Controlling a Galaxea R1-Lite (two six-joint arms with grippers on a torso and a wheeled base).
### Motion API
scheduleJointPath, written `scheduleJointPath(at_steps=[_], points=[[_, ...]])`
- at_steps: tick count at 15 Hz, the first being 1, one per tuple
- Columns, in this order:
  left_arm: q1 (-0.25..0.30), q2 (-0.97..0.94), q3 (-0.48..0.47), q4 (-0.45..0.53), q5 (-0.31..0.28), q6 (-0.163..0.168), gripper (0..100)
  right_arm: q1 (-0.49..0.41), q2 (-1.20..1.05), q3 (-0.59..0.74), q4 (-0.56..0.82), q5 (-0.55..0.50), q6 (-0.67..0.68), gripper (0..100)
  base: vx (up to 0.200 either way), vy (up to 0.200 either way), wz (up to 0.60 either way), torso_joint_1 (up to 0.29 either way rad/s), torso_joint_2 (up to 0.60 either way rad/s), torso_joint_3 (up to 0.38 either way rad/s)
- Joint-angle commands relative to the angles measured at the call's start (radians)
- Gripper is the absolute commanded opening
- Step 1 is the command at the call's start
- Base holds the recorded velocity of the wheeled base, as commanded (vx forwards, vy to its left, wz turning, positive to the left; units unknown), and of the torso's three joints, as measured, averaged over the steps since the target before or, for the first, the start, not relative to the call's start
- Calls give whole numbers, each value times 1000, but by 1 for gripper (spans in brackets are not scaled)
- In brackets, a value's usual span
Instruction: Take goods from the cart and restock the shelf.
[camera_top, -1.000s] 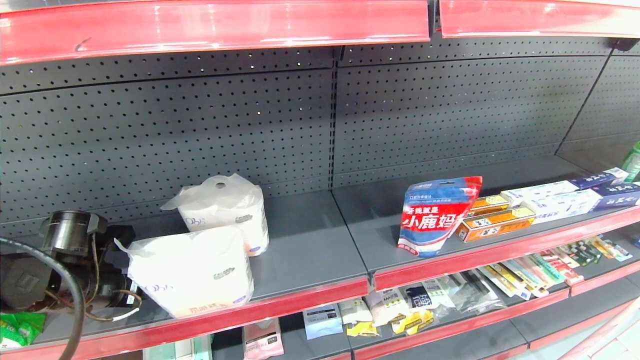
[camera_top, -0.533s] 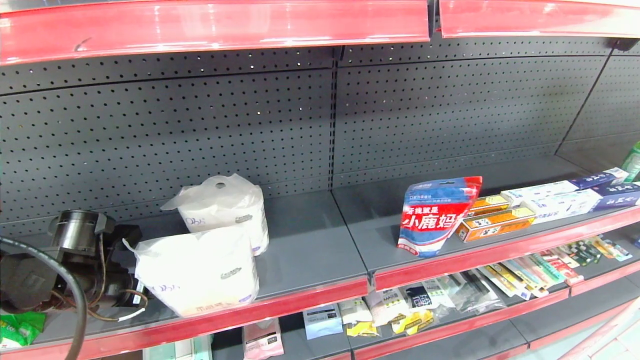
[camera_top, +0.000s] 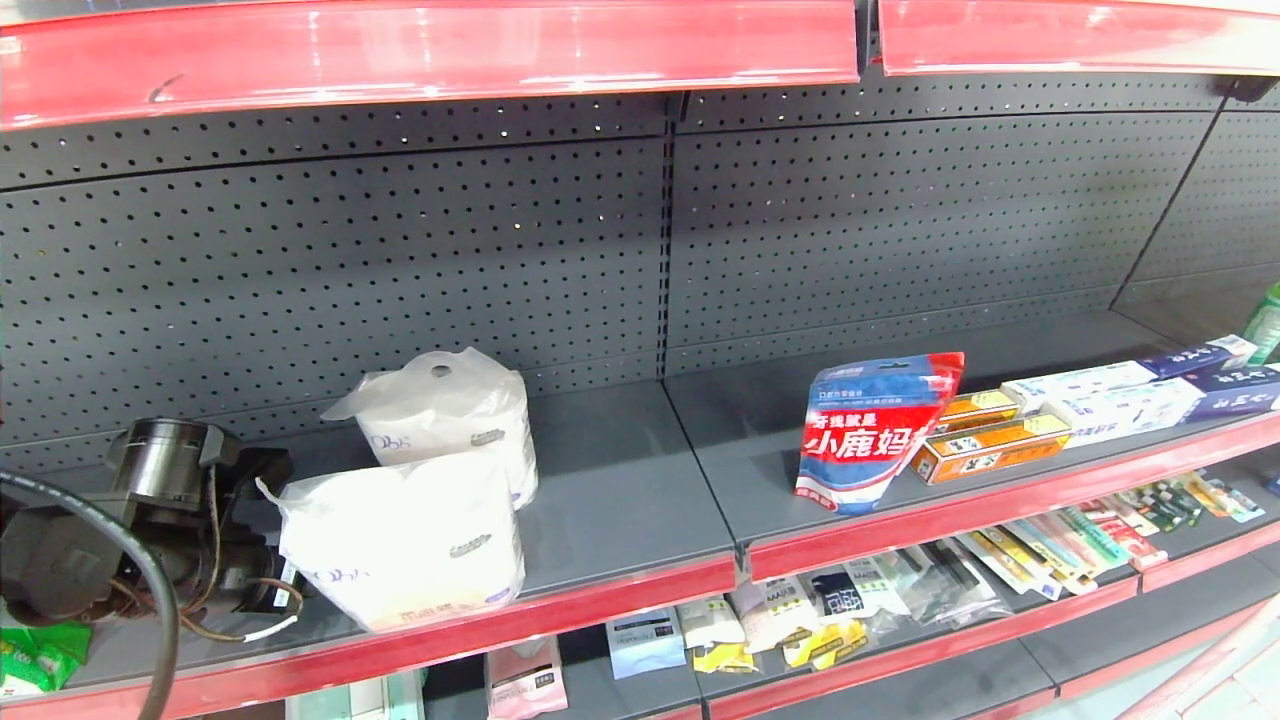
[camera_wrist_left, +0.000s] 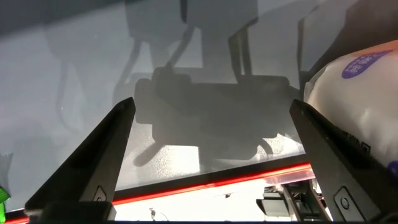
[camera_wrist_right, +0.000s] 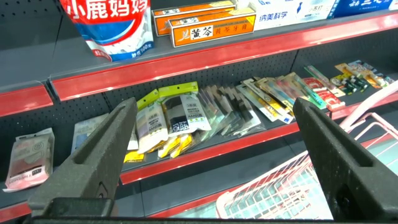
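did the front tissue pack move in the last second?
Yes. The front tissue pack has shifted right along the shelf, judged against the rear tissue pack, which has stayed put.

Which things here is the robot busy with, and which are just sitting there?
For the job:
front tissue pack
left claw, open beside that pack
grey shelf
pink cart

Just sitting there:
rear tissue pack
blue-and-red pouch
orange boxes
small packets on the lower shelf
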Motion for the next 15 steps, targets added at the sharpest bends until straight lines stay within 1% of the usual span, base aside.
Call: scheduleJointPath(at_steps=[1, 5, 10, 12, 13, 15], points=[[-10, 0, -3, -1, 1, -1, 100, -1, 2, 0, -1, 0, 0, 100, 0, 0, 0, 0, 0, 0], [-20, 0, -2, -1, 1, -1, 100, 0, 2, 0, 1, 0, 0, 100, 0, 0, 0, 0, 0, 0], [-18, -3, 1, -1, 1, -1, 100, -1, 2, 0, -1, 0, 0, 100, 0, 0, 0, 0, 0, 0], [0, -20, -3, -6, 4, 4, 100, -1, 2, 0, 1, 0, 0, 100, 0, 0, 0, 0, 0, 0], [22, -48, -3, -28, 7, 15, 100, 0, 2, 0, -1, 0, 0, 100, 0, 0, 0, 0, 0, 0], [39, -106, -8, -77, 19, 21, 100, 0, 2, 0, -1, 0, 0, 100, 0, 0, 0, 0, 0, 0]])
